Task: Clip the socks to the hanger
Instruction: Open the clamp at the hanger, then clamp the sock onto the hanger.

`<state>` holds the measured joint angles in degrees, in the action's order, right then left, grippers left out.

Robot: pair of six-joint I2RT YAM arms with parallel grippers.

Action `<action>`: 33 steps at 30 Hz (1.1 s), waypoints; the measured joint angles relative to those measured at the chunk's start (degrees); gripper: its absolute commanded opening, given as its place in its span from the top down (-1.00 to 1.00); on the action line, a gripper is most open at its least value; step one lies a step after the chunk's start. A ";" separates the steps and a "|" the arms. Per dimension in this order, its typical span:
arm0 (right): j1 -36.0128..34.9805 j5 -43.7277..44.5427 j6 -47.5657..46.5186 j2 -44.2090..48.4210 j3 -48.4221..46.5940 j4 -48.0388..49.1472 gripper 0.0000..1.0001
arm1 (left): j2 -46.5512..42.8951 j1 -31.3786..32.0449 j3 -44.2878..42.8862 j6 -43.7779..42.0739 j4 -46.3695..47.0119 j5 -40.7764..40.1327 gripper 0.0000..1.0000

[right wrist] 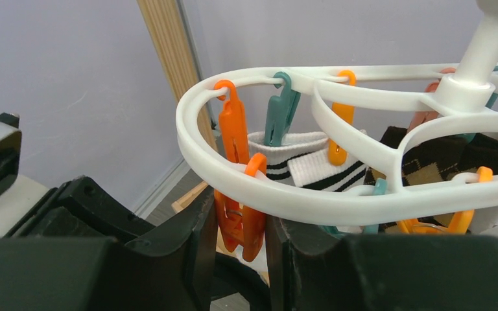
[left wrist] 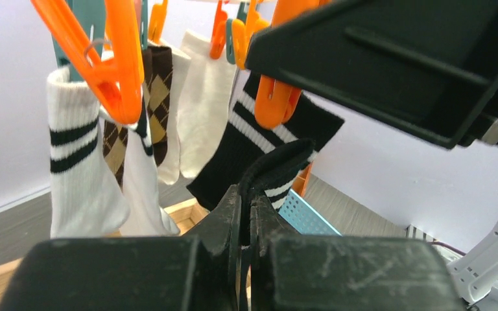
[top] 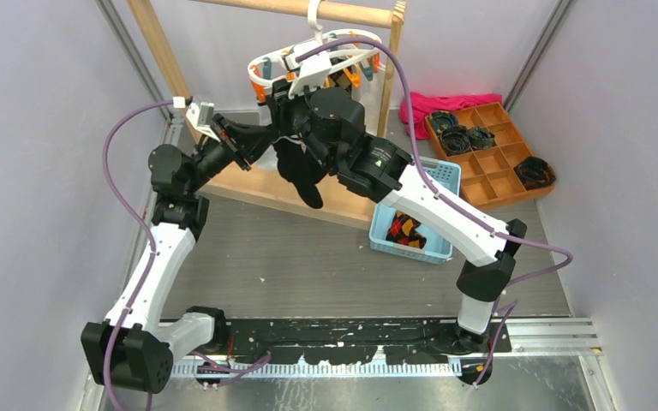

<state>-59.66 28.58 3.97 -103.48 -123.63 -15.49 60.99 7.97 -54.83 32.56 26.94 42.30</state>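
The white hanger (top: 319,53) hangs by its hook from the wooden rack's top bar; its ring (right wrist: 285,188) fills the right wrist view. My right gripper (right wrist: 238,210) is shut on an orange clip (right wrist: 241,220) under the ring's near rim. One black sock (left wrist: 240,146) with white cuff stripes hangs from an orange clip (left wrist: 273,100). My left gripper (left wrist: 246,197) is shut on the cuff of the second black sock (left wrist: 279,170), held just below that clip. In the top view both grippers meet under the hanger, and a black sock (top: 302,175) dangles below them.
White socks with black stripes (left wrist: 78,168) and argyle socks (left wrist: 159,97) hang from other clips. The wooden rack frame (top: 158,51) stands at the back. A blue basket (top: 433,175) holds argyle socks at right. A wooden divider tray (top: 490,171) and a pink cloth (top: 445,107) lie at the far right.
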 measured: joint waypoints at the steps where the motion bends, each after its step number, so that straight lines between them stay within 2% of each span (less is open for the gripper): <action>1: 0.07 -0.24 0.15 0.15 0.20 0.02 0.77 | 0.35 -0.09 -0.46 0.50 0.50 0.42 0.99; 11: 0.87 -1.66 1.16 1.95 3.17 0.50 0.77 | 3.93 -1.22 -3.19 7.15 4.52 4.13 0.99; 33: 1.57 -4.20 2.47 3.58 4.68 0.90 0.77 | 8.41 -2.10 -7.10 14.71 7.13 10.82 1.00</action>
<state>-58.08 24.38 6.44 -99.90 -118.96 -14.59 69.41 5.87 -61.93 47.27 34.06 53.12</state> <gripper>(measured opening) 0.351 0.036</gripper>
